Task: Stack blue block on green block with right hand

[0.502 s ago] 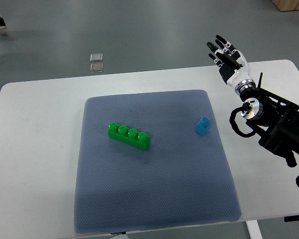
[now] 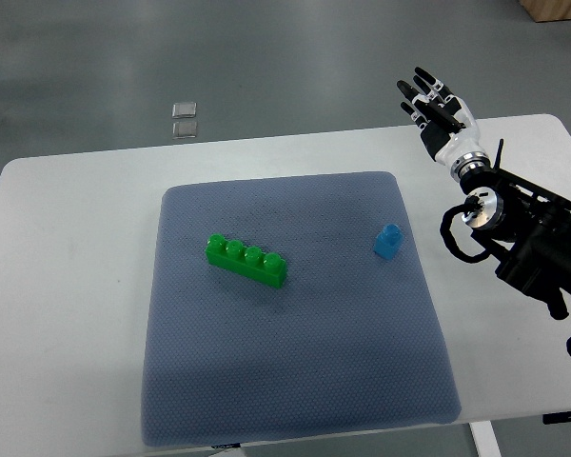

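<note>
Approach step not begun: right robot hand hangs with fingers spread, apparently empty, well beyond the blue block. Green block lies left of it. Next: descend, grasp.

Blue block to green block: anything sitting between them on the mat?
Nothing. The top view shows only bare gray mat between the blue block and the green block.
</note>
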Controlling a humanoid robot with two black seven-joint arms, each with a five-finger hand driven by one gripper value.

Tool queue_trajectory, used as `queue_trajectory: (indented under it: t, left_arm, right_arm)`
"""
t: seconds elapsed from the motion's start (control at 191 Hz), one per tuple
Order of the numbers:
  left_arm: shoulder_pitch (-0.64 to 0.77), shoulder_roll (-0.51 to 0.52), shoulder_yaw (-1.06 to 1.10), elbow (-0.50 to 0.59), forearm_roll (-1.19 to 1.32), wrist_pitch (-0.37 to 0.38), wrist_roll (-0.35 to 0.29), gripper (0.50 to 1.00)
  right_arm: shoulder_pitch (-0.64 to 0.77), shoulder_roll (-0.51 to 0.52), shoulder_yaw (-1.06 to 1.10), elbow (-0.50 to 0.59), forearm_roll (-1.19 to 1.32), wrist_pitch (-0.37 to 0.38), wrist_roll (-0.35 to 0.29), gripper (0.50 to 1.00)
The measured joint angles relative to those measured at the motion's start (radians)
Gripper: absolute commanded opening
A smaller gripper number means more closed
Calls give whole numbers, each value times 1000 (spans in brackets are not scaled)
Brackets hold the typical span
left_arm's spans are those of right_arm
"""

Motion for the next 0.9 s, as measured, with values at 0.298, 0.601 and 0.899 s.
queue_trajectory:
  t: [0.298,0.601,0.899]
  left_arm:
    - [0,0,1,1,0,0,0,1000]
    - [0,0,1,1,0,0,0,1000]
    - [1,0,1,1,0,0,0,1000]
  right_arm:
    - [3,-6,-1,-3,0,-2,1,913]
    - [3,-6,-1,-6,-5,-2,2,911]
    - [64,-41,-19,1,-83,-5,-6,911]
